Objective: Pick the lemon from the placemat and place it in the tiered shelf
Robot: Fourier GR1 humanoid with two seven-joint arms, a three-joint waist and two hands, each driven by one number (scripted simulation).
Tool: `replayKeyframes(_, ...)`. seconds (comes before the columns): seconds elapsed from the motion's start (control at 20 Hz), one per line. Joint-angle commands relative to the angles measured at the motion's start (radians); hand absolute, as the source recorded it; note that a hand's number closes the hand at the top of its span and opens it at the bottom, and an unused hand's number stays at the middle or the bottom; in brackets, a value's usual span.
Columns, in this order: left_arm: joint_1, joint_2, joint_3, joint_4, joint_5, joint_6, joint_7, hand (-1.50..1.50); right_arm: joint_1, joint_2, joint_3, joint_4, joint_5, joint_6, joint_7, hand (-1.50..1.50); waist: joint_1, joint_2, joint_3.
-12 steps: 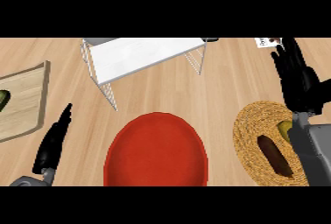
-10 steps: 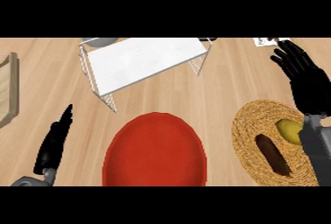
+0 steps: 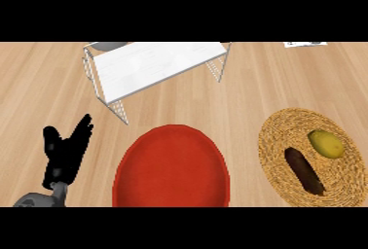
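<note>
Head view: the left robot hand shows at the lower left, released, its fingers straight and pointing up and away over the bench, holding nothing. Its grey forearm is cut off at the lower edge. The right robot hand shows nowhere in this view.

Just right of the left robot hand lies a red plate, bare, its lower rim cut off by the picture's lower edge. Further right is a round woven placemat, its right side running out at the picture's edge. On the placemat sits the lemon, yellow, toward the upper right part of the weave. Beside the lemon, to its lower left and close to it, lies a dark brown oblong thing; what it is cannot be made out.

At the top stands the tiered shelf, a white top panel on thin wire legs, well apart from the placemat. Its far edge is cut off, and a grey shape at its upper left corner is too little shown to name. A white scrap lies at the upper right, mostly cut off.
</note>
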Motion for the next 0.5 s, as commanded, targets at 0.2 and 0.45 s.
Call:
replayKeyframes(0.2,-0.007,-0.035,0.005,0.044,0.041,-0.06,-0.002,0.0,0.007,-0.188,0.013,0.275,0.081,0.411,-0.36,-1.5,0.018,-0.006,0.0)
replayKeyframes(0.45,-0.024,-0.02,0.026,0.052,0.059,-0.101,0.006,0.0,-0.03,-0.263,0.083,0.334,0.181,0.526,-0.473,-1.5,0.023,-0.009,-0.001)
